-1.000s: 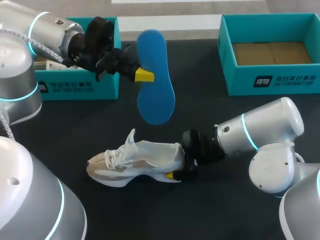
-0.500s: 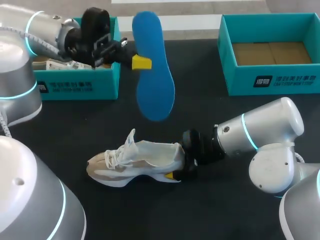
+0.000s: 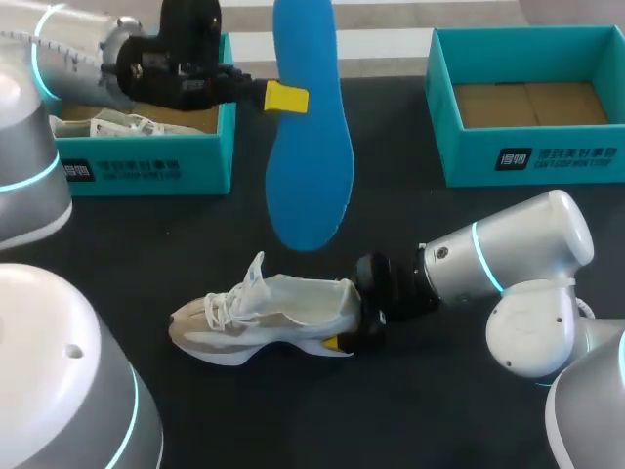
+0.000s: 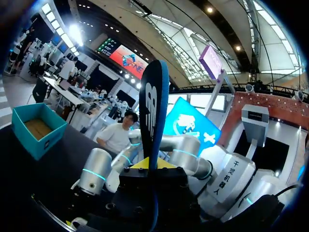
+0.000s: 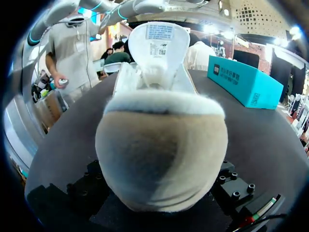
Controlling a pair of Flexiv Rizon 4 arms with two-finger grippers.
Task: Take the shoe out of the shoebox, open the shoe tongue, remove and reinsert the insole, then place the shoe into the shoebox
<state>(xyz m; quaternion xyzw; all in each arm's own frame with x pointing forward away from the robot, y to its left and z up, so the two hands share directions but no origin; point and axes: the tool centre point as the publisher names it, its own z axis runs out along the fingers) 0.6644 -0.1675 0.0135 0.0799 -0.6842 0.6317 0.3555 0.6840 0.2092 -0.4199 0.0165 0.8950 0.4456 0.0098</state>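
1. The left shoebox [image 3: 146, 166], teal, stands at the far left of the tabletop [image 3: 439, 410]. A second white shoe [image 3: 107, 125] lies inside it.
2. The left arm comes in above this box. The left gripper [image 3: 283, 98] holds the insole [image 3: 311, 166], with its fingers closed narrowly on one long edge near the middle.
3. The insole is clear of the tabletop, between the two boxes and beyond the shoe. Its blue face is turned up to the head camera and its broad end lies nearest the shoe. In the left wrist view the insole [image 4: 153, 111] rises edge-on from between the yellow tips of the left gripper [image 4: 153, 164].
4. The shoe [image 3: 273, 308], white and beige, stands on its sole at mid-tabletop, outside both boxes, with the toe to the left and the heel to the right.
5. The right gripper [image 3: 354, 320] holds the heel, with its fingers set wide across it. One yellow tip shows at the near side; the other is hidden behind the heel.
6. In the right wrist view the heel [image 5: 161, 154] fills the space ahead of the gripper, and the tongue [image 5: 159, 41] stands raised.
7. The right shoebox [image 3: 527, 156] stands at the far right, well apart from the shoe, with its cardboard floor showing.
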